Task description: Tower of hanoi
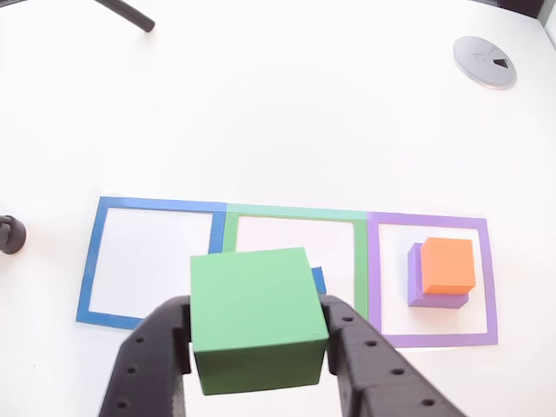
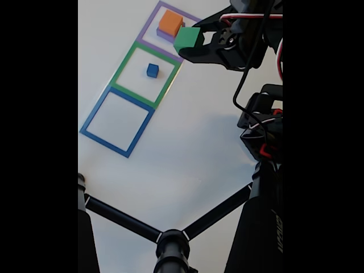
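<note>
Green cube (image 1: 254, 317) sits clamped between my jaws (image 1: 256, 334) — the two black fingers (image 1: 161, 347) press its left and right faces in the other view, and it hangs clear of the white tabletop (image 1: 287, 113). In the fixed view the same cube (image 2: 187, 38) is held up beside the purple square, over the outer edge of the row of frames.

Three taped square outlines lie side by side on the tabletop. In the other view the blue frame (image 1: 97, 261) is on the left, the green frame (image 1: 295, 214) in the middle and the purple frame (image 1: 489, 278) on the right. Inside the purple frame an orange cube (image 1: 448, 265) rests on top of a purple block (image 1: 417, 276). A small blue cube (image 2: 152, 70) stands inside the green frame in the fixed view — in the other view just a corner of it (image 1: 319, 280) peeks out behind the green cube.

A grey round disc (image 1: 485, 61) lies on the tabletop, well apart from the frames.
</note>
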### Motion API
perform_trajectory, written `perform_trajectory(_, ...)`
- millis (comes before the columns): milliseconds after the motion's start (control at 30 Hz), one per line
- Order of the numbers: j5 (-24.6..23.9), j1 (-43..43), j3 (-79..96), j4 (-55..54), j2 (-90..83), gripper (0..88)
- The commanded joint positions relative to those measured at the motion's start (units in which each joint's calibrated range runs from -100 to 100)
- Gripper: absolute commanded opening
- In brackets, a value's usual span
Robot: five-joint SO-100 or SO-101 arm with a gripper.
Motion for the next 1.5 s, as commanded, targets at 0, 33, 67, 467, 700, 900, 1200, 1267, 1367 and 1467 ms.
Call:
perform_trajectory(0,-1.23,-4.60,-2.39,-0.13,-1.48,3.9)
perform_trajectory(33,-1.40,-5.46,-2.39,-0.13,-1.48,3.9)
perform_trajectory(67,-1.40,-6.42,-2.39,-0.13,-1.56,3.9)
perform_trajectory(467,-6.30,-16.49,4.79,-5.96,-1.56,3.9)
perform_trajectory(700,-3.43,-18.02,29.06,-28.79,-2.61,4.5)
perform_trajectory(900,3.00,-18.60,51.51,-57.30,-1.24,4.5)
perform_trajectory(1200,4.86,-20.71,67.06,-91.47,13.38,4.5)
perform_trajectory(1267,4.86,-21.28,69.70,-99.97,18.14,4.5)
perform_trajectory(1367,4.86,-21.86,72.24,-110.01,25.41,4.5)
perform_trajectory(1467,4.86,-22.62,73.97,-118.35,32.19,4.4)
